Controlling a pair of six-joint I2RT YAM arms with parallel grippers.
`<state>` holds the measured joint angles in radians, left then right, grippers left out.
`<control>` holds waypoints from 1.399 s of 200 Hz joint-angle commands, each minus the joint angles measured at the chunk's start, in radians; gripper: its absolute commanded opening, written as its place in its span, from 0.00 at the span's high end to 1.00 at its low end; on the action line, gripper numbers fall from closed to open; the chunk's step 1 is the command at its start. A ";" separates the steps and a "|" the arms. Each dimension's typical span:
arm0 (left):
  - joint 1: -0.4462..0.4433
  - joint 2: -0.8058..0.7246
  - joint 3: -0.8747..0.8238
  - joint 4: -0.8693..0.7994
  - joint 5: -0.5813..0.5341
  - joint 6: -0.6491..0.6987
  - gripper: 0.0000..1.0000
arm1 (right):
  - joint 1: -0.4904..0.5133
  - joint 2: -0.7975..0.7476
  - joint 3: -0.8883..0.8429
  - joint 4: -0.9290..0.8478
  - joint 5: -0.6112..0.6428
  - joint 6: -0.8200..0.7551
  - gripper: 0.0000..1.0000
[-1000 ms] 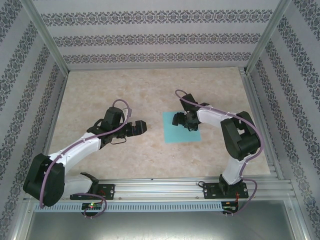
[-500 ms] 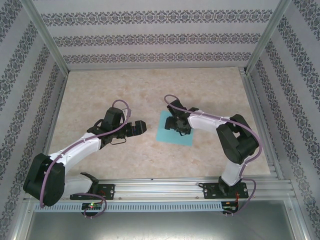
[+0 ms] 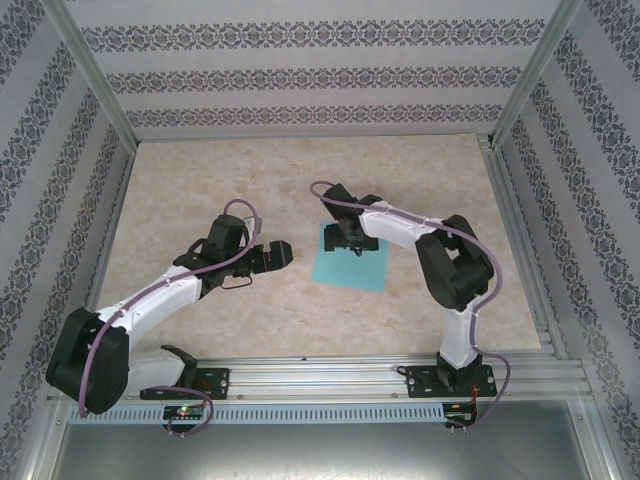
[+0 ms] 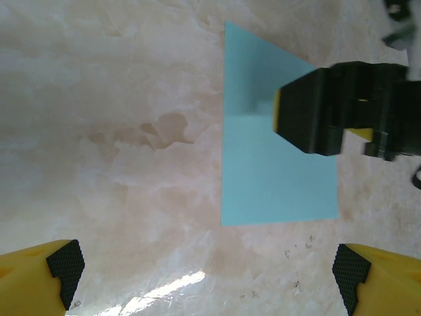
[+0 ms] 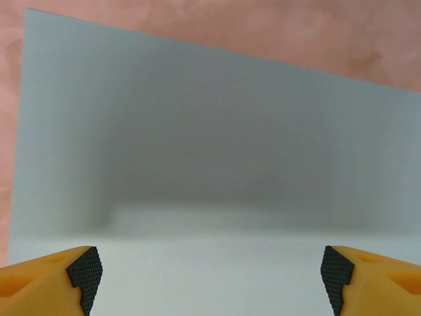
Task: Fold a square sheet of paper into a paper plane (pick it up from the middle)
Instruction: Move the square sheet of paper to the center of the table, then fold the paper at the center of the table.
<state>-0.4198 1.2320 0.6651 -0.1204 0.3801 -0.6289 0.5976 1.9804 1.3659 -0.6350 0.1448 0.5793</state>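
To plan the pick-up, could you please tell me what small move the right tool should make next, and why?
Probably lower the right tool onto the paper: its jaws stand open above it, and it lies flat on the table, not yet gripped.

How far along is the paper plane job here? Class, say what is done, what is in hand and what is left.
Done: nothing yet; the sheet lies flat and uncreased on the table. In hand: the right fingers stand open above the sheet, gripping nothing; the left fingers hang open beside it, apart from it. Left: picking the sheet up from the middle, and every fold.
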 commanded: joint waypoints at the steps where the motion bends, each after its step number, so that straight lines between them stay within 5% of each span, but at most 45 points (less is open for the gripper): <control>1: -0.013 -0.039 -0.011 -0.014 -0.022 0.018 0.00 | 0.001 0.043 0.032 -0.063 -0.015 -0.066 0.11; 105: -0.014 -0.058 -0.018 -0.035 -0.041 0.031 0.00 | 0.033 0.026 -0.086 0.023 -0.189 -0.369 0.14; 188: -0.013 -0.035 0.000 -0.033 -0.026 0.024 0.00 | 0.031 -0.085 -0.022 -0.050 -0.064 -0.053 0.02; 280: -0.014 -0.020 -0.002 -0.019 0.002 0.024 0.00 | 0.026 0.045 0.025 -0.103 -0.079 -0.076 0.02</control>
<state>-0.4198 1.2053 0.6540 -0.1314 0.3656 -0.6167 0.6197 1.9820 1.3659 -0.7006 0.0551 0.5022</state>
